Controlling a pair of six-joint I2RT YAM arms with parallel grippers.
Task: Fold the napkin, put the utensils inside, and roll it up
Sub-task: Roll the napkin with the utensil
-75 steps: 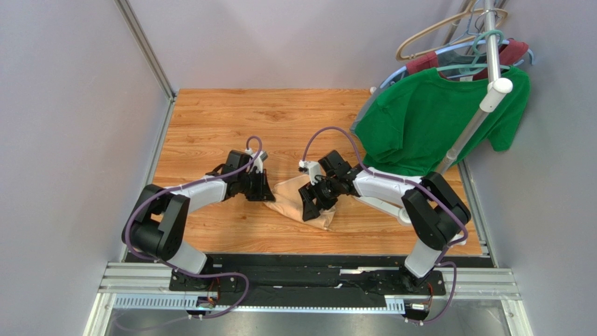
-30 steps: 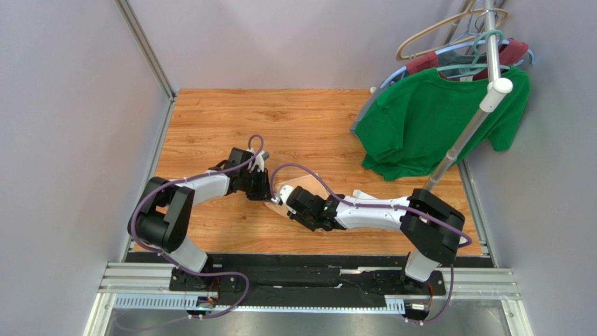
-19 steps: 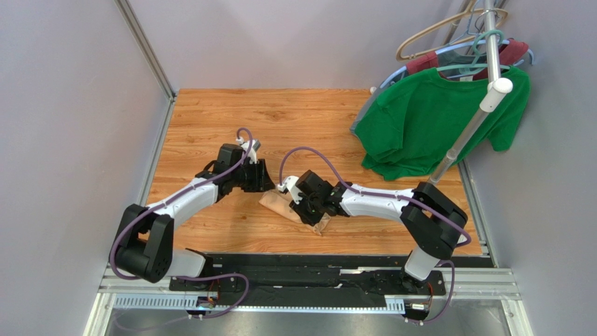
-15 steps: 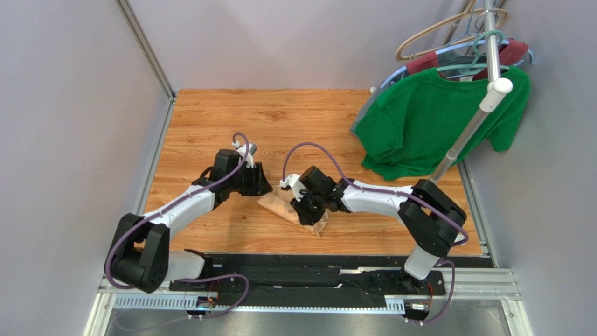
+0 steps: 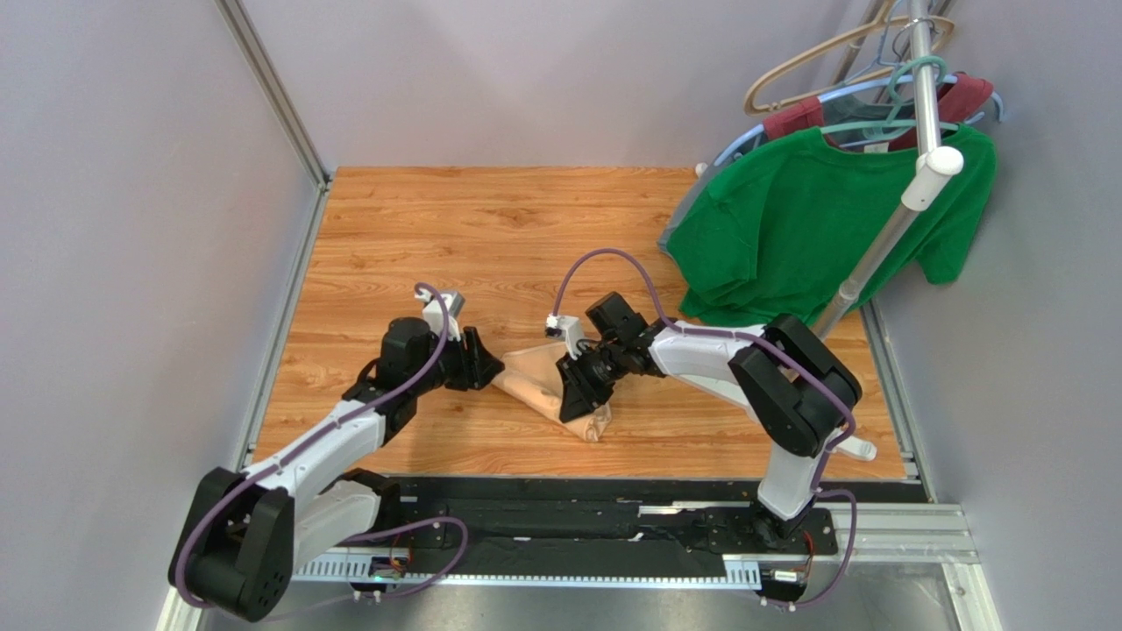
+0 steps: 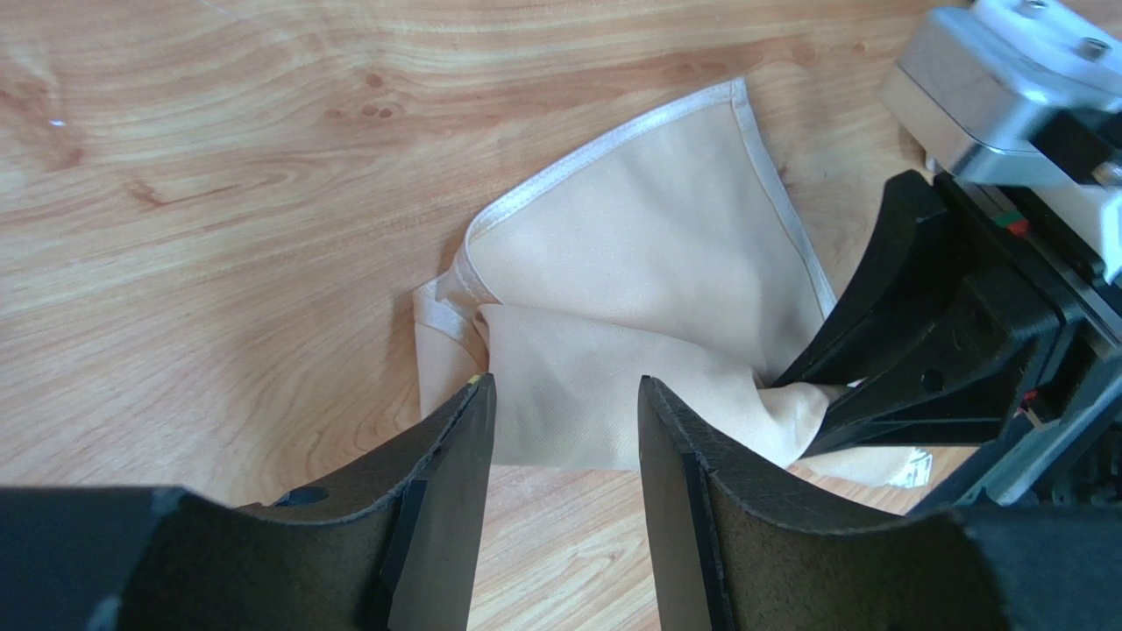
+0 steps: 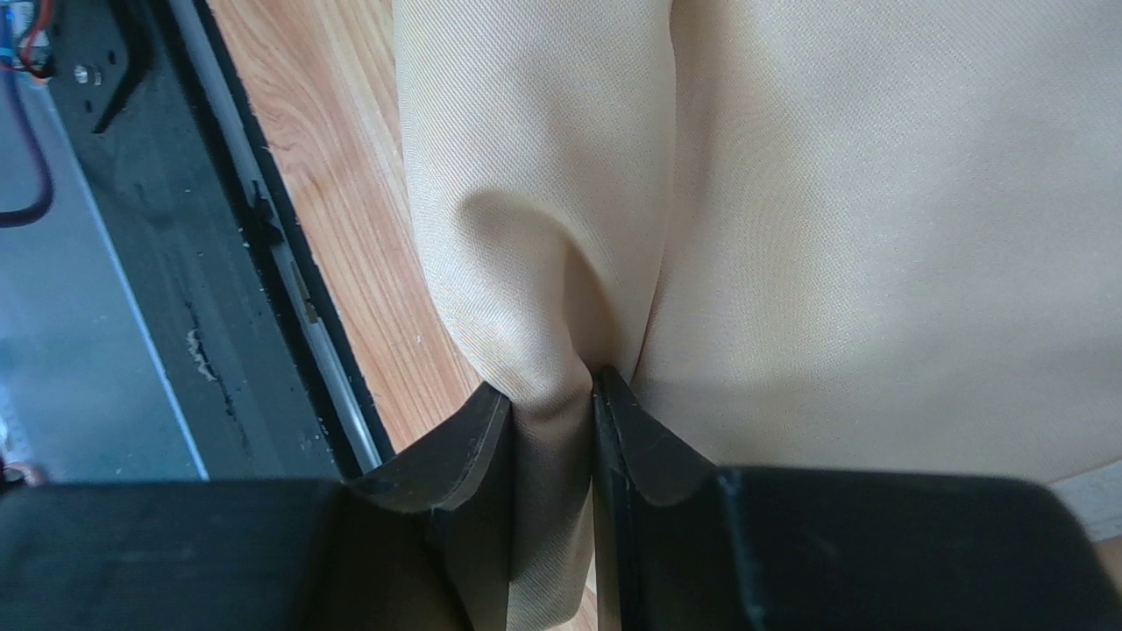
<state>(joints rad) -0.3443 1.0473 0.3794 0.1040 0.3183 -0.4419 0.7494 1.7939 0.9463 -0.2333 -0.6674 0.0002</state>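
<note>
- The napkin (image 5: 534, 381) lies bunched and part-folded on the desk (image 5: 527, 224), close to its near edge and about midway between its left and right edges.
- A raised pleat of the cloth is clamped between the right fingers (image 7: 454, 473). The left fingers (image 6: 441, 500) are spread at the cloth's left end with nothing held between them.
- If the pinched pleat is pulled sideways, the folded layers could be dragged open, since no other part of the cloth is pinned down.
- With the bundle so near the desk's near edge, it could be drawn off onto the black rail.
- A clash is judged possible, as both sets of fingers stand close together over one small bundle.
- The hemmed corner flap and the layering are shown only by the left wrist view, and the pinch itself most closely by the right wrist view.
- The cloth's place on the desk and the green T-shirt (image 5: 817, 224) over the far right corner are given by the top view alone.
- No spoon is seen in any view, and whether one is wrapped inside cannot be told.
</note>
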